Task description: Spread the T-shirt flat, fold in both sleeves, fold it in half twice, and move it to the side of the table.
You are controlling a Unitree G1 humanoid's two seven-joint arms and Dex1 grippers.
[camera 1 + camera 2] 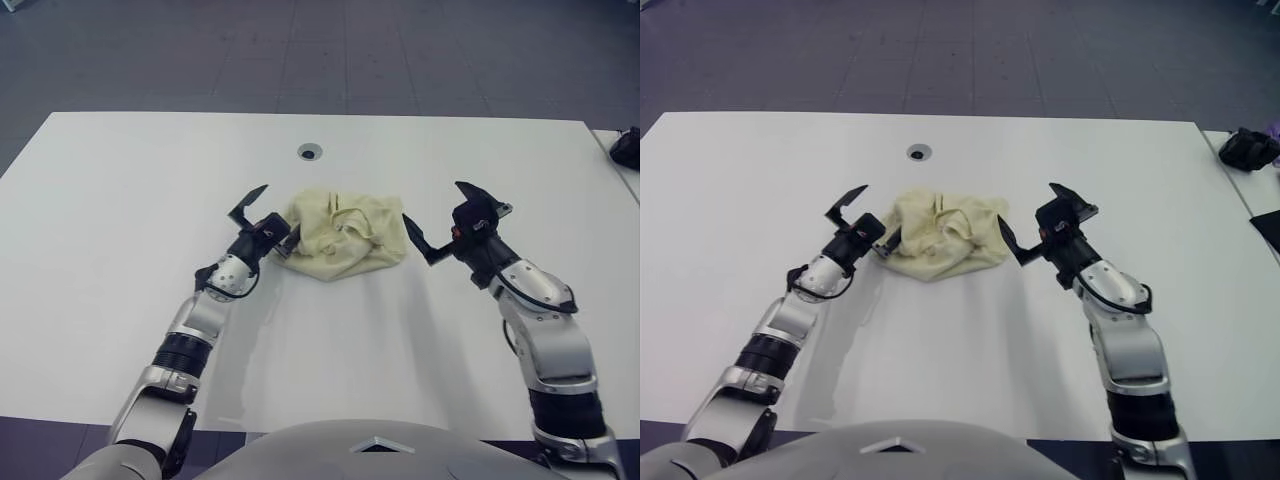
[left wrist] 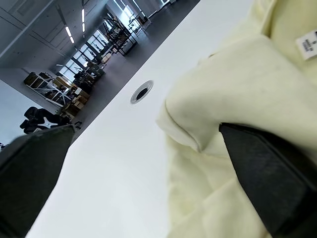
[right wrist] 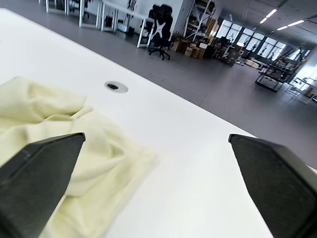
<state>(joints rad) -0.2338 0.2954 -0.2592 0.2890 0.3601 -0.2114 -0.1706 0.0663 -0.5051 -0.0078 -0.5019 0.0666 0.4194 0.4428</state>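
A pale yellow T-shirt [image 1: 343,233] lies crumpled in a heap near the middle of the white table [image 1: 120,220]. My left gripper [image 1: 268,219] stands open at the heap's left edge, one finger raised over the table and the other touching the cloth [image 2: 223,124]. To the right of the heap, my right gripper [image 1: 447,222] is open, with one fingertip close to the shirt's right edge and nothing between its fingers. The right wrist view shows the shirt [image 3: 59,139] off to the left of the open gripper.
A round cable hole [image 1: 310,152] sits in the table behind the shirt. A dark object [image 1: 1248,148] lies on a neighbouring surface at the far right. Bare tabletop lies all around the heap.
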